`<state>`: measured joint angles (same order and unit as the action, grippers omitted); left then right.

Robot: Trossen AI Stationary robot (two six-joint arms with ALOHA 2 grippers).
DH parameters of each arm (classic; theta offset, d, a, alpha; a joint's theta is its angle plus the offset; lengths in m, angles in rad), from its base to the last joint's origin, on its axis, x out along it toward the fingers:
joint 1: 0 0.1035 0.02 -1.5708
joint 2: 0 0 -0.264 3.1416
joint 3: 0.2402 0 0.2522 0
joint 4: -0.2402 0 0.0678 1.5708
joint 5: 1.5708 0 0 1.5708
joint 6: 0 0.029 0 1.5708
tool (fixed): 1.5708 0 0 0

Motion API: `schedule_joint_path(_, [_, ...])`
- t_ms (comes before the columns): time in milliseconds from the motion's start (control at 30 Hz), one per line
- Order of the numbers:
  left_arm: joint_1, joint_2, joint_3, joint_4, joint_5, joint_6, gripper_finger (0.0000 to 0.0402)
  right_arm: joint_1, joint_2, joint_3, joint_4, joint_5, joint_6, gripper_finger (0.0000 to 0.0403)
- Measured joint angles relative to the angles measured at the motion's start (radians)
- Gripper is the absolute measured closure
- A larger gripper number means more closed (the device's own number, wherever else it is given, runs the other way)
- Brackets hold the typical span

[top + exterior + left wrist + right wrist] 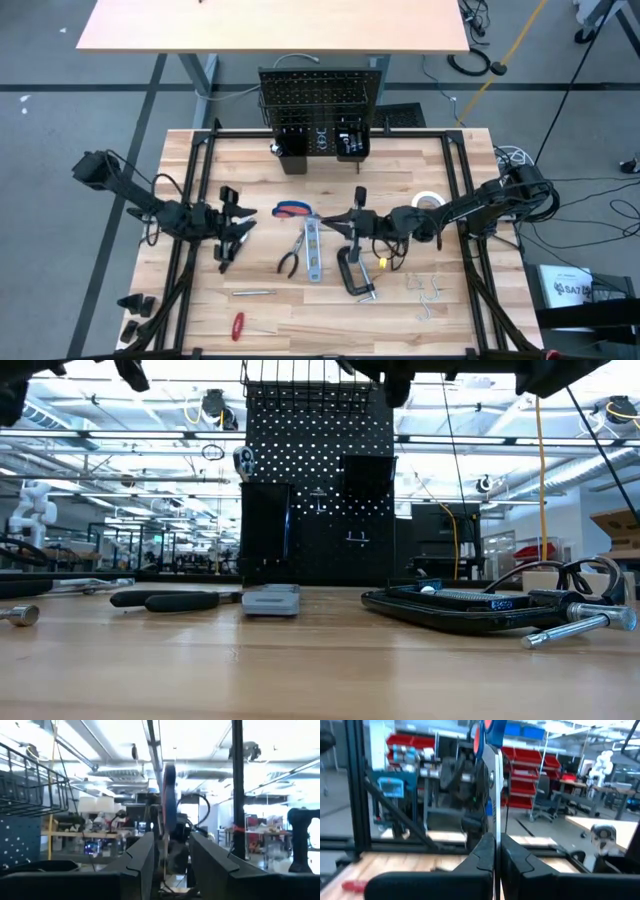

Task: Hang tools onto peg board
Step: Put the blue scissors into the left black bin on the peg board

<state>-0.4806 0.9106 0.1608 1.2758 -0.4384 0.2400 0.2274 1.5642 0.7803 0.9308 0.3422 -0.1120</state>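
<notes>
Near the frame's centre, scissors [292, 210]: red-and-blue handles pointing toward the frame's left, blade pinched at its tip, raised over the surface [200, 300].
Right gripper [338, 220]: just right of centre, jaws pressed together on the scissors' blade.
Left gripper [245, 222]: left of centre, jaws spread, facing the scissors' handles, apart from them.
Peg board [320, 100]: upright at the surface's top edge, wire basket [315, 385] on top.
Bins [293, 150]: two black boxes on the board's lower part; contents cannot be told.
Lying below centre: level [313, 248], pliers [292, 258], C-clamp [355, 272].
Right of centre: tape roll [429, 200].
Lower left: red screwdriver [237, 325].
</notes>
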Motion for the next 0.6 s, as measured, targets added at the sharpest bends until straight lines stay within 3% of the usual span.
schedule_joint_path(133, [0.041, 0.1, 0.044, -0.003, 0.004, -0.031, 0.0281, -0.017, 0.0, 0.0, 0.048, -0.021, 0.027, 0.0403])
schedule_joint_path(400, [0.108, 0.308, 0.207, -0.013, 0.042, 0.088, 0.0281, -0.031, 0.001, 0.0, 0.063, -0.035, 0.048, 0.0403])
schedule_joint_path(600, [0.158, 0.384, 0.284, -0.053, 0.042, 0.098, 0.0281, -0.03, 0.001, 0.0, 0.062, -0.045, 0.047, 0.0403])
